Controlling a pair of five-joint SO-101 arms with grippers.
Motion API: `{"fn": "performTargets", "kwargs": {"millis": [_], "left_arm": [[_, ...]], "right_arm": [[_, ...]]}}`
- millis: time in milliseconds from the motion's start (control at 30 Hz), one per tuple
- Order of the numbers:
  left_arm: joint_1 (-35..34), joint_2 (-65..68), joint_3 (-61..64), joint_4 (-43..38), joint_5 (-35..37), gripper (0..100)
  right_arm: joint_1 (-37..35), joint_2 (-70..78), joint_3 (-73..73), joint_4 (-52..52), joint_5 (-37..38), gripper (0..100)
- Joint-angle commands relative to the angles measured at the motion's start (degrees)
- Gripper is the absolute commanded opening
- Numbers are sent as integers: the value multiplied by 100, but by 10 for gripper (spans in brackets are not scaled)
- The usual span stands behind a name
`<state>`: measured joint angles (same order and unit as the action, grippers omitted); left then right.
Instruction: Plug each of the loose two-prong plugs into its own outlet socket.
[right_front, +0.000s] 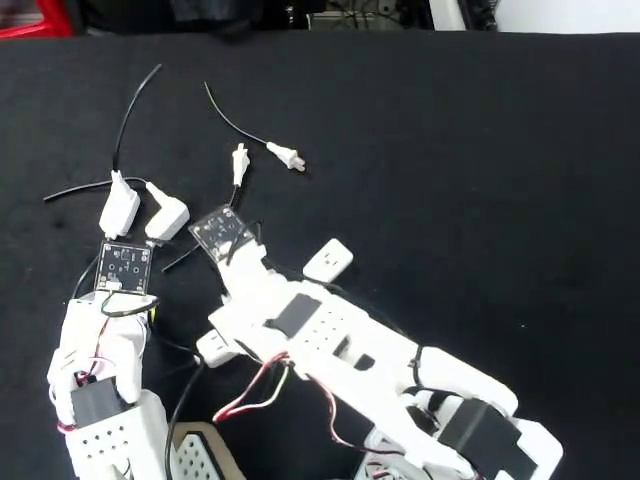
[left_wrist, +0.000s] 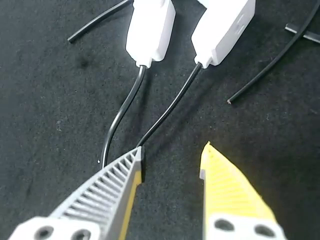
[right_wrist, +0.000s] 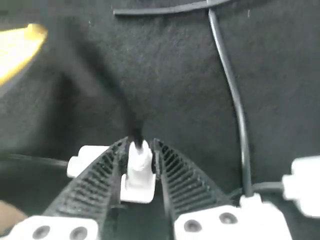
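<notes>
While the right gripper (right_wrist: 140, 146) has its jaws closed on a small white plug (right_wrist: 137, 167), with its black cord running away across the worktop (right_front: 480, 150), we log the step in hand as: plug grasped, not yet seated.

Left gripper (left_wrist: 172, 150): jaws open, nothing between them. They point at a white corded body (left_wrist: 150, 30) and a second white body (left_wrist: 222, 30) just beside it. One black cord (left_wrist: 170, 107) touches the tip of the grey jaw. These bodies look like sockets with plugs seated in them.

High view: a loose plug (right_front: 240, 160) lies just beyond the right arm's wrist, and a second loose plug (right_front: 287, 155) lies near it; both are apart from the jaws. A small white block (right_front: 328, 260) lies beside the right arm; we tentatively take it for an outlet socket.

Judgement: the task looks well under way, as two plugs already look seated. The next move calls for carrying the held plug to a free socket, lining its prongs up with the slots and pressing straight in. The open left jaws could brace the socket so it does not slide. The prong direction is hidden in the grip, so a regrasp may be needed.
</notes>
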<state>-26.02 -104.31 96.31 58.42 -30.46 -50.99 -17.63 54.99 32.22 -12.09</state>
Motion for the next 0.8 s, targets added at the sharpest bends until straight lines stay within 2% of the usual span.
{"fn": "performTargets", "kwargs": {"millis": [0, 200, 433, 633, 767], "left_arm": [[-40, 18, 110, 0, -26, 191], [-22, 18, 110, -26, -26, 191], [66, -18, 75, -44, -35, 191], [1024, -18, -716, -44, 35, 191], [1956, -18, -1402, -105, 932, 191]], "right_arm": [[492, -497, 13, -492, 316, 12], [563, -1780, 312, -404, 308, 12], [1116, -3371, 637, -220, 308, 12], [1477, -4875, 681, -273, 246, 12], [1495, -5464, 787, -897, -501, 12]]}}
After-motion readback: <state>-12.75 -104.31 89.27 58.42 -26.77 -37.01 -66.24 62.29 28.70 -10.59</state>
